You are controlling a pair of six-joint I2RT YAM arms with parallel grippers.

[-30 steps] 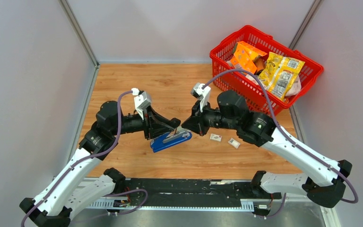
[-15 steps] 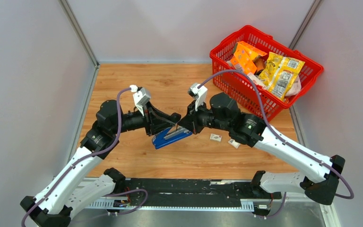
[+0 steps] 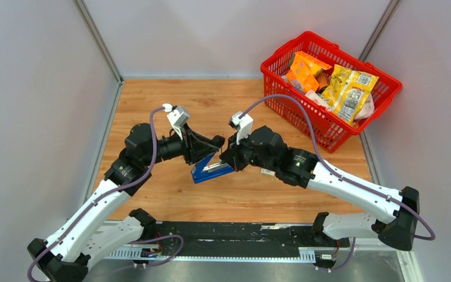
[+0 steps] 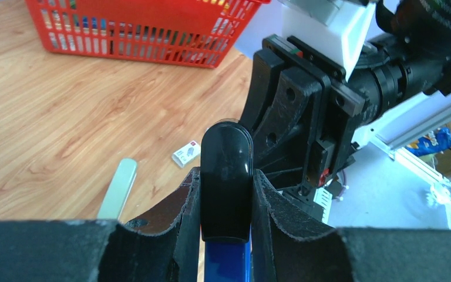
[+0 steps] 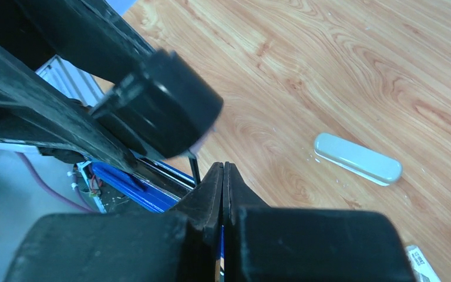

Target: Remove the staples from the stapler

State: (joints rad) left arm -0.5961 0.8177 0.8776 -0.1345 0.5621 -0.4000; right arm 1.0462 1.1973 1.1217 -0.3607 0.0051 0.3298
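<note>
The stapler (image 3: 210, 171) has a blue body and a black top arm, and it sits tilted at mid-table between the two arms. My left gripper (image 3: 207, 148) is shut on the black top arm (image 4: 226, 170), which is clamped between both pads, with the blue body (image 4: 226, 261) just below. My right gripper (image 3: 225, 159) is shut with nothing between its fingers. Its tips (image 5: 223, 171) sit right beside the opened blue stapler (image 5: 132, 182) and a thin black rod (image 5: 194, 167). The staples do not show in any view.
A red basket (image 3: 386, 94) of snack packets stands at the back right. A small white printed box (image 4: 186, 154) lies on the wood near the right arm. A pale oblong bar (image 5: 357, 158) lies flat on the table beyond the stapler.
The right arm has lowered its shut gripper beside the stapler. The left gripper has tilted the stapler slightly while keeping hold of it.
</note>
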